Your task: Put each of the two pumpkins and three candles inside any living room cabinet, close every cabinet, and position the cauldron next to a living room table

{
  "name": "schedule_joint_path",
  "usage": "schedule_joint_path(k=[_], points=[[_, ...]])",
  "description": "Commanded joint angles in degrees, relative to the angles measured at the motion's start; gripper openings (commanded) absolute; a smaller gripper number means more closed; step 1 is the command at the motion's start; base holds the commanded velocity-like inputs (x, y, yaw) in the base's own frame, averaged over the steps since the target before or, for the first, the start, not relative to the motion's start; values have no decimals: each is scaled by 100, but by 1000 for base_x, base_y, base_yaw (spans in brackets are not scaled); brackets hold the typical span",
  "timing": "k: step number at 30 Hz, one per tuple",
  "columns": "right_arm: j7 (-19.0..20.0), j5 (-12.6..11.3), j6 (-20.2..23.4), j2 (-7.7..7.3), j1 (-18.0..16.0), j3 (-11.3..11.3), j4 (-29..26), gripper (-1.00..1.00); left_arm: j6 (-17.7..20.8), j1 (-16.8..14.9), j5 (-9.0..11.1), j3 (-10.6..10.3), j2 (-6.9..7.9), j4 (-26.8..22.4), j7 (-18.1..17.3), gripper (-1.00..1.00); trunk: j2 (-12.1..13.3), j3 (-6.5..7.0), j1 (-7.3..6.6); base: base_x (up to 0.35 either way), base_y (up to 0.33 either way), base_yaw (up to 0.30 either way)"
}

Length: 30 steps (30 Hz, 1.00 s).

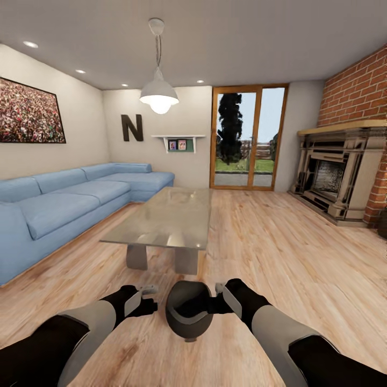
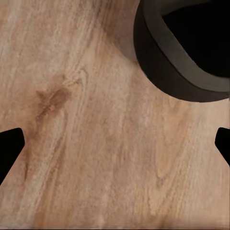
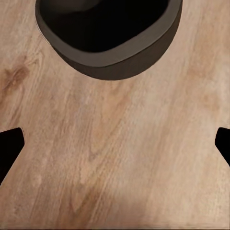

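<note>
The black cauldron (image 1: pixel 188 313) is low in the head view, over the wood floor between my two arms and just short of the glass-topped table (image 1: pixel 161 220). My left gripper (image 1: pixel 145 299) is beside its left flank, apart from it. My right gripper (image 1: pixel 217 299) is close against its right rim. In the left wrist view the open left gripper (image 2: pixel 115 148) has only floorboards between its fingers, with the cauldron (image 2: pixel 184 57) ahead and off to one side. The open right gripper (image 3: pixel 115 148) likewise spans bare floor, and the cauldron's mouth (image 3: pixel 108 43) lies just beyond it.
A blue corner sofa (image 1: pixel 59 207) lines the left wall. A stone fireplace (image 1: pixel 336 180) and brick wall stand at the right, and a glass patio door (image 1: pixel 248 137) at the back. Wide wood floor (image 1: pixel 279 252) runs right of the table.
</note>
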Motion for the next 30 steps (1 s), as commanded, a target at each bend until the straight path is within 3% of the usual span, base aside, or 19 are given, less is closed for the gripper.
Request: schedule_joint_path(k=[1, 8, 13, 16, 20, 30], points=[[2, -6, 24, 0, -4, 7, -3, 100, 10, -5, 63, -34, 17, 8, 20, 100, -1, 9, -7, -272, 0, 0], [1, -12, 65, 0, -18, -27, -16, 100, 5, 4, 147, -22, 254, 9, 20, 100, 8, 106, -25, -117, 0, 0], [1, -9, 77, 0, -21, -16, -6, 100, -6, 75, 348, -17, 346, 9, 22, 100, 15, 171, -38, -12, 0, 0], [1, -9, 70, -183, -20, -11, -1, 100, -12, 129, 402, -16, 433, 9, 24, 100, 19, 209, -45, -3, 0, 0], [7, -4, 48, -579, -11, -2, 176, 100, -17, 267, 432, -16, 631, 9, 28, 100, 99, 253, -93, 0, 0, 0], [18, -16, -9, -1015, 2, 6, 1115, 100, -74, 526, 451, -23, 706, 2, 25, 100, 500, 340, -313, 0, 0, 0]])
